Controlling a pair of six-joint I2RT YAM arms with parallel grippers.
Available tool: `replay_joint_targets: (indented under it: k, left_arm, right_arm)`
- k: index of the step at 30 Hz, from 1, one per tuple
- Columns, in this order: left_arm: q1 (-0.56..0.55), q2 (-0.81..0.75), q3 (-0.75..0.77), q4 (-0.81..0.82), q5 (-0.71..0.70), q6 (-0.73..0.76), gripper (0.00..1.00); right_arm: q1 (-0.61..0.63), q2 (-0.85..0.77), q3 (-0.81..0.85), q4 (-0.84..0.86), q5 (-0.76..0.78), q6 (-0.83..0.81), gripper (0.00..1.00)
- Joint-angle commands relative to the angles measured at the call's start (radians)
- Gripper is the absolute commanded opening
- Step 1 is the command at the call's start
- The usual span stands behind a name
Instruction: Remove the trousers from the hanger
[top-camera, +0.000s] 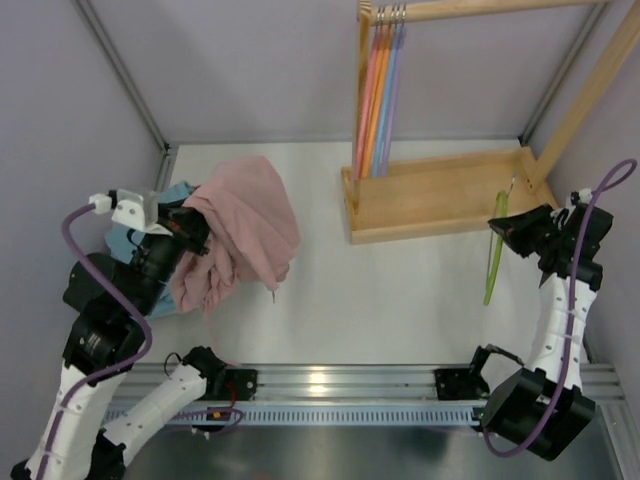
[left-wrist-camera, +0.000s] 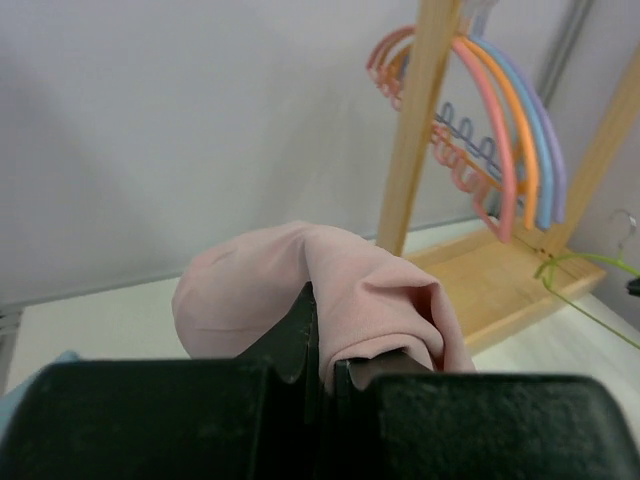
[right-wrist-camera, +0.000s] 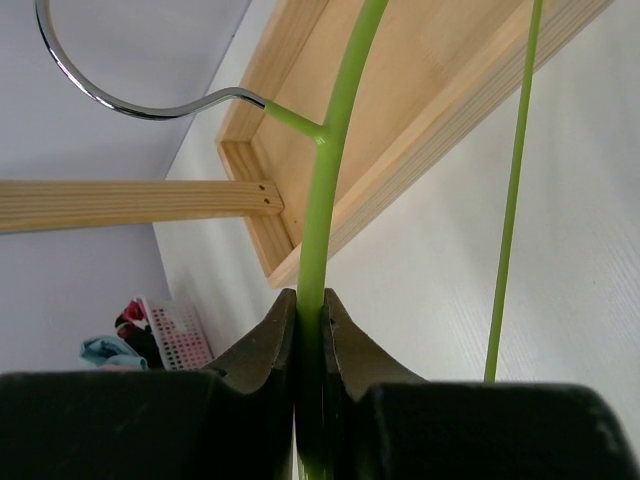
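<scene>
The pink trousers (top-camera: 245, 228) hang from my left gripper above the left of the table, off the hanger. My left gripper (top-camera: 190, 228) is shut on a fold of the trousers (left-wrist-camera: 330, 300), with pink cloth pinched between its fingers. At the right side, the green hanger (top-camera: 494, 250) hangs bare with my right gripper (top-camera: 505, 228) shut on it. In the right wrist view the hanger's green arm (right-wrist-camera: 325, 200) runs up from between the closed jaws to its metal hook (right-wrist-camera: 110, 95).
A wooden rack (top-camera: 440, 190) with several coloured hangers (top-camera: 380, 90) stands at the back right. Light blue cloth (top-camera: 125, 240) lies under the trousers at the left. Grey walls close in the table. A metal rail (top-camera: 340, 385) runs along the near edge.
</scene>
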Motion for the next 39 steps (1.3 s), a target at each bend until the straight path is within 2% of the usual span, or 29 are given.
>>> replay_joint_targets:
  k: [1,2,4,5,8,15,19,27,33,39]
  left_arm:
    - [0.120,-0.056,0.033,0.030,-0.002,-0.067,0.00]
    - [0.204,-0.076,0.038,0.022,-0.014,-0.076,0.00]
    - [0.284,-0.101,0.056,-0.004,-0.018,-0.095,0.00]
    - [0.362,-0.127,0.061,-0.018,-0.035,-0.101,0.00]
    - [0.482,-0.167,0.097,-0.077,-0.067,-0.092,0.00]
    - [0.671,-0.217,0.183,-0.215,-0.274,-0.017,0.00]
    - [0.781,-0.234,0.209,-0.315,-0.322,-0.001,0.00]
    - [0.799,-0.162,0.151,-0.335,-0.396,0.104,0.00]
    - [0.799,-0.049,0.027,-0.158,-0.345,0.177,0.00]
    - [0.799,0.141,-0.047,0.007,-0.299,0.209,0.00]
  right_arm:
    - [0.003,0.005,0.079,0.054,-0.023,-0.014,0.00]
    - [0.003,0.008,0.082,0.052,-0.021,-0.017,0.00]
    - [0.003,0.008,0.088,0.052,-0.020,-0.017,0.00]
    - [0.004,0.010,0.088,0.055,-0.020,-0.014,0.00]
    - [0.007,0.021,0.086,0.067,-0.032,-0.005,0.00]
    - [0.029,0.027,0.097,0.075,-0.038,0.008,0.00]
    - [0.036,0.025,0.088,0.075,-0.036,0.012,0.00]
    - [0.053,0.062,0.112,0.086,-0.038,0.022,0.00]
    - [0.058,0.070,0.105,0.096,-0.033,0.035,0.00]
    - [0.058,0.070,0.122,0.086,-0.033,0.032,0.00]
